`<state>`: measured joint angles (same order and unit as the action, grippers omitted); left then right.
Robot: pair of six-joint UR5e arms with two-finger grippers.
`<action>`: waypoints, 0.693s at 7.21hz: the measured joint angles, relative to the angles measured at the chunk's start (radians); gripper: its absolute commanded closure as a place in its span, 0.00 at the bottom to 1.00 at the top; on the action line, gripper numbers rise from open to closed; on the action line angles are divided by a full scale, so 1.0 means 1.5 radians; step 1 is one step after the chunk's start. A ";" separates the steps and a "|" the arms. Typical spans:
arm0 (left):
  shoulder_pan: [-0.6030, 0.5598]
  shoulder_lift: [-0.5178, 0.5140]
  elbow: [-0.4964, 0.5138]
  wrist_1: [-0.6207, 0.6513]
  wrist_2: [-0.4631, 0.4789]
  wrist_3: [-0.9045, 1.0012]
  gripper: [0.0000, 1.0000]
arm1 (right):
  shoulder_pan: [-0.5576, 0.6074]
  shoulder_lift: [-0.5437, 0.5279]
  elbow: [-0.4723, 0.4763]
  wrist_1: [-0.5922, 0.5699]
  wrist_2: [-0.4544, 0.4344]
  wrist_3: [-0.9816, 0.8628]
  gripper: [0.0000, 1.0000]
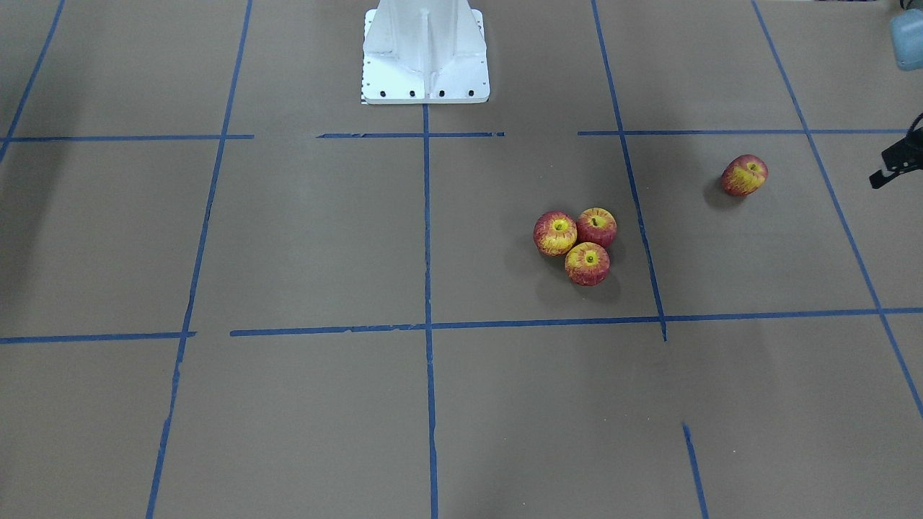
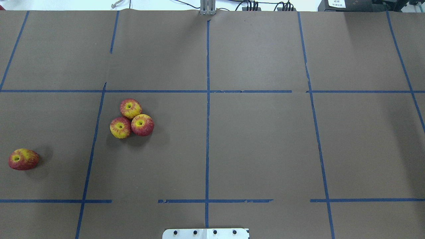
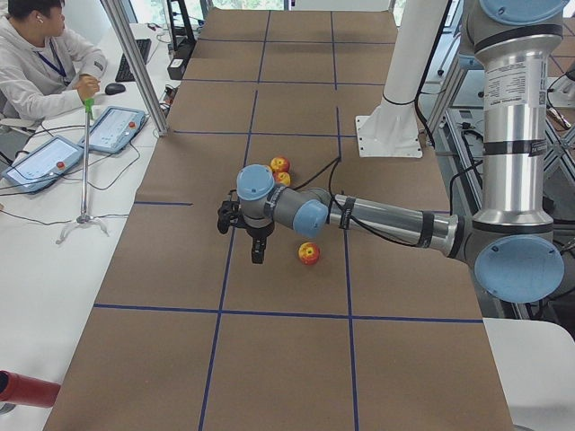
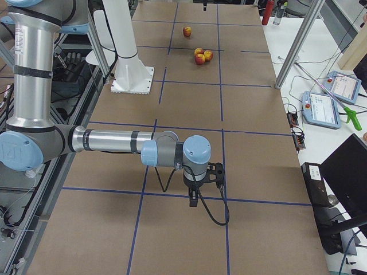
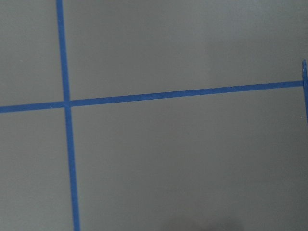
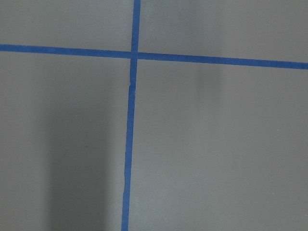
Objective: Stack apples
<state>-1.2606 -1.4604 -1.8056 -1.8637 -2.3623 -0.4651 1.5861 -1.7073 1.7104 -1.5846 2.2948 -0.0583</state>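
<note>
Three apples (image 1: pixel 575 245) sit touching in a cluster on the brown table, stem dimples up; they also show in the overhead view (image 2: pixel 131 120). The fourth apple (image 1: pixel 744 175) lies alone, tilted, toward the robot's left (image 2: pixel 23 159). My left gripper (image 3: pixel 258 250) hangs above the table a short way from the lone apple (image 3: pixel 308 253); only a black part of it (image 1: pixel 894 162) shows at the front view's right edge, and I cannot tell whether it is open. My right gripper (image 4: pixel 194 199) points down far from the apples; I cannot tell its state. Both wrist views show only paper and tape.
The white robot base (image 1: pixel 425 58) stands at the table's middle rear. Blue tape lines (image 2: pixel 207 99) divide the brown paper into squares. An operator (image 3: pixel 36 54) sits beside the table with tablets (image 3: pixel 112 128). A metal post (image 3: pixel 135 63) stands at the table's edge.
</note>
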 measured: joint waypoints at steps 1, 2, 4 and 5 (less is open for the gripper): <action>0.041 0.039 0.000 -0.086 0.017 -0.078 0.00 | 0.000 0.000 0.000 0.000 0.000 0.000 0.00; 0.077 0.068 -0.001 -0.153 0.021 -0.149 0.00 | 0.000 0.000 0.000 0.000 0.000 0.000 0.00; 0.166 0.084 -0.001 -0.217 0.028 -0.284 0.00 | 0.000 0.000 0.000 0.000 0.000 0.000 0.00; 0.212 0.084 -0.001 -0.228 0.051 -0.339 0.00 | 0.000 0.000 0.000 0.000 0.000 0.000 0.00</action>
<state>-0.9421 -1.3345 -1.8073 -2.2051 -2.2865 -0.9741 1.5861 -1.7073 1.7104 -1.5846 2.2948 -0.0583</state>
